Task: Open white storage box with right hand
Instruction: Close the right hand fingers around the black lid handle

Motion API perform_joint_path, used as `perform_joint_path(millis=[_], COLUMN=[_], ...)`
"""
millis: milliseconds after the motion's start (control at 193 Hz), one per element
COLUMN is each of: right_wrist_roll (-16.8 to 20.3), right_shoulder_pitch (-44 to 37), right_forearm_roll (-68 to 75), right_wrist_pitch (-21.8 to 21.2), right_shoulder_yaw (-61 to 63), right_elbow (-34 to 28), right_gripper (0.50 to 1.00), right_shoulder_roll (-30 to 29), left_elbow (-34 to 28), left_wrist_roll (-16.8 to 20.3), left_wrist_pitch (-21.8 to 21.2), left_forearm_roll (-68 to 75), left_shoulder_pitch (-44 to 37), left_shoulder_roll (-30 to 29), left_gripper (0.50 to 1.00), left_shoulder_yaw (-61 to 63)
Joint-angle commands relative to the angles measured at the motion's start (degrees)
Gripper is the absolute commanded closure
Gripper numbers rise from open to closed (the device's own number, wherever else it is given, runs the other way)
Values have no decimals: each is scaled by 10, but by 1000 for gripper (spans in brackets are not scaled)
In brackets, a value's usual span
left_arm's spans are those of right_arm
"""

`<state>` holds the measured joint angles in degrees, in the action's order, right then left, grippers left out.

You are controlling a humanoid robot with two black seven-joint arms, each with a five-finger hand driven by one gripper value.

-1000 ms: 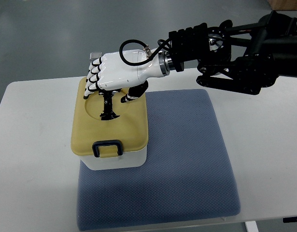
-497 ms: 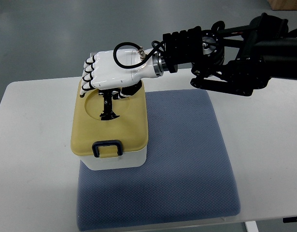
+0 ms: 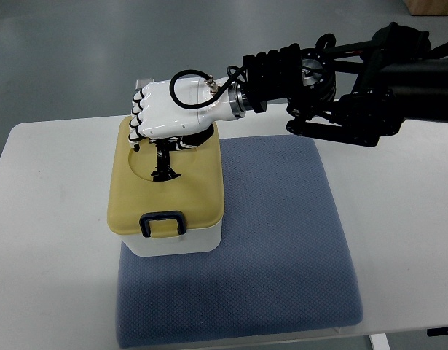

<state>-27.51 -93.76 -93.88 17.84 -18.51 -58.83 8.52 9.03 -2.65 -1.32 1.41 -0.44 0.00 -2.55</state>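
White plastic formed the storage box (image 3: 173, 244), which sat at the far-left corner of a blue-grey padded mat (image 3: 282, 248) on a white table (image 3: 56, 240). In the top view, the only view given, a mustard-yellow lid (image 3: 136, 197) covered the box fully, lying flat and flush with the rim all round as far as could be seen. A black latch (image 3: 162, 223) stood at the middle of the lid's near edge and looked closed against the front wall. A shallow round recess lay in the lid's far half, and a black handle piece (image 3: 164, 164) rose from it.

The right hand (image 3: 169, 113), white with dark joints, reached in from the right on a black arm (image 3: 355, 84) and hung over the far edge of the lid. Its fingers (image 3: 138, 117) were partly curled with the knuckles toward the left. Whether the fingertips actually closed on the black handle piece could not be told, because the hand's own body hid that spot; it was either gripping the handle or closing just above it. The left hand did not show anywhere.

Judged from how things lay, the task had barely started. The hand had reached the lid, but the lid sat shut and the near latch looked fastened. Releasing that latch, if it locked the lid, and lifting or swinging the lid clear of the box both remained to be done
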Motion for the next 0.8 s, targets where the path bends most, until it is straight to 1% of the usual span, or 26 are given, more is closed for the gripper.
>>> perform_joint_path(millis=[0, 135, 244, 264, 301, 347, 404, 487, 544, 684, 746, 793], right_wrist_roll=[-1, -1, -2, -2, -2, -2, -2, -3, -3, -5, -6, -6], right_shoulder_pitch=[0, 0, 0, 0, 1, 1, 1, 2, 3, 5, 6, 7], right_forearm_roll=[-3, -3, -3, -3, -3, -3, -3, -3, -3, -3, -3, -3], right_wrist_pitch=[0, 0, 3, 4, 5, 6, 7, 11, 14, 19, 25, 31], right_shoulder_yaw=[-1, -10, -12, -12, -13, -13, -13, -13, -13, -14, -13, -13], right_elbow=[5, 11, 12, 12, 12, 12, 12, 12, 12, 12, 12, 13], right_gripper=[810, 816, 842, 850, 879, 887, 918, 922, 938, 955, 969, 989], right_shoulder_roll=[1, 1, 1, 1, 2, 2, 2, 2, 2, 2, 2, 1], left_elbow=[0, 0, 0, -1, -1, 0, 0, -1, -1, 0, -1, -1], left_wrist_roll=[0, 0, 0, 0, 0, 0, 0, 0, 0, 0, 0, 0], left_wrist_pitch=[0, 0, 0, 0, 0, 0, 0, 0, 0, 0, 0, 0], left_forearm_roll=[0, 0, 0, 0, 0, 0, 0, 0, 0, 0, 0, 0], left_shoulder_pitch=[0, 0, 0, 0, 0, 0, 0, 0, 0, 0, 0, 0], left_shoulder_roll=[0, 0, 0, 0, 0, 0, 0, 0, 0, 0, 0, 0], left_gripper=[500, 500, 500, 500, 500, 500, 500, 500, 500, 500, 500, 500], left_shoulder_yaw=[0, 0, 0, 0, 0, 0, 0, 0, 0, 0, 0, 0])
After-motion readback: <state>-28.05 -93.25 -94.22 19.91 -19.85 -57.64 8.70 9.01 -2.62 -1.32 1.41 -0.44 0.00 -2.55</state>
